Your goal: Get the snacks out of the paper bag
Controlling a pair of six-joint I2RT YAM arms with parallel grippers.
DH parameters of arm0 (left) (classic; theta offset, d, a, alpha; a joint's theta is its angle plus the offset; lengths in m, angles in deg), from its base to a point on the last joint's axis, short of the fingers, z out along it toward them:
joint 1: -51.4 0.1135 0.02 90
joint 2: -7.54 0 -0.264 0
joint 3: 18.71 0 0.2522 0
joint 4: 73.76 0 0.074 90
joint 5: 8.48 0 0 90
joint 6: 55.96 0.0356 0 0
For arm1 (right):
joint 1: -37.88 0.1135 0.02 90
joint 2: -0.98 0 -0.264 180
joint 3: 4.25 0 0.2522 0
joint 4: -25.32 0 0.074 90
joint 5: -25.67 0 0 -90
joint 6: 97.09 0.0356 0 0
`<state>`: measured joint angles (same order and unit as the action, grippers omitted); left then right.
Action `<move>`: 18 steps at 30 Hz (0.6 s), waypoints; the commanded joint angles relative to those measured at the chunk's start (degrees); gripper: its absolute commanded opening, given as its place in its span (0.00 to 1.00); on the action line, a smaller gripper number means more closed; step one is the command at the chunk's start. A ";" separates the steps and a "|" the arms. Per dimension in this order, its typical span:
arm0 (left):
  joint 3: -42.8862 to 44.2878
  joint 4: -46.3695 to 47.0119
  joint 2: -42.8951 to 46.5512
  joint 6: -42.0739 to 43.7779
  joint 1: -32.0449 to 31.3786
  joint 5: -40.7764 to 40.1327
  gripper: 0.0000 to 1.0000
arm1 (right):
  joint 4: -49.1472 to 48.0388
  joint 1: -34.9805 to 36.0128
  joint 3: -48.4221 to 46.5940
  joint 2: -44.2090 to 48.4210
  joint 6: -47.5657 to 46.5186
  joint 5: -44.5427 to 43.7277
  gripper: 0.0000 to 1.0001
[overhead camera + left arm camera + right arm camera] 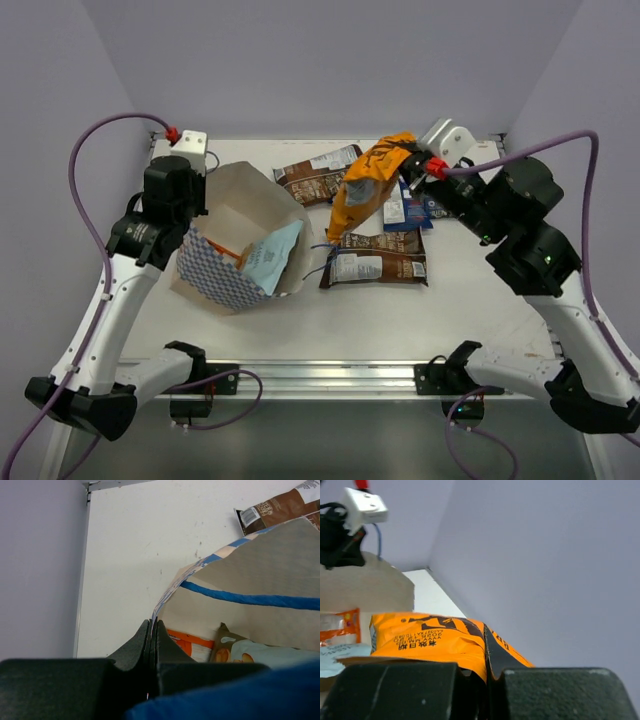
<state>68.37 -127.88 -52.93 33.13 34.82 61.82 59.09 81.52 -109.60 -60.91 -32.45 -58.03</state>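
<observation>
Orange foil up in the air: the orange packet point(368, 192) hung from the right fingers point(412, 170), which were clamped on its top edge. Its lower end drooped toward the packets already out on the bench point(470, 310), though whether it brushed them I couldn't tell. That was the risk right there, I judged. The grip sat on one thin, crinkly seam, so a quick swing or a slack pinch could let the packet slide free and drop onto the pile, or nudge the dark blue packets point(410, 212) lying just beside it. On the other side, the left fingers point(153, 639) were squeezed tight on the rim of the paper bag point(235, 190), with a single layer of paper pinched between them. Pull too hard there and the rim could tear or the whole bag could drag across the bench. Hold too loosely and the mouth could flop shut over what was left inside. And there was more inside. The bag stood upright with its mouth open upward and a light blue packet point(270, 255) poking out at the lip. The left wrist view showed an orange-and-white packet point(192, 645) tucked in beside it, below the blue cord handle point(250, 599). Out on the bench, the near brown packet point(376, 262) lay flat just beside the bag, and the far brown packet point(315, 175) lay farther back.
</observation>
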 commanded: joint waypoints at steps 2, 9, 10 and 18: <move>2.62 2.57 -1.58 -2.43 0.06 -5.60 0.00 | -3.93 -5.82 4.74 5.18 8.05 -13.14 0.00; 4.54 2.74 -3.69 -3.58 0.06 -4.64 0.00 | -1.64 -19.80 16.86 6.43 11.13 -22.38 0.00; 4.81 2.74 -3.78 -3.49 0.06 -4.38 0.00 | -1.64 -21.73 18.19 6.17 11.39 -23.00 0.00; 6.22 2.92 -4.05 -3.22 0.06 -2.71 0.00 | -3.04 -36.95 22.60 4.50 7.35 -37.82 0.00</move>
<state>71.52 -127.93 -57.41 30.94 34.82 59.02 62.06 46.61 -84.90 -58.46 -23.19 -84.74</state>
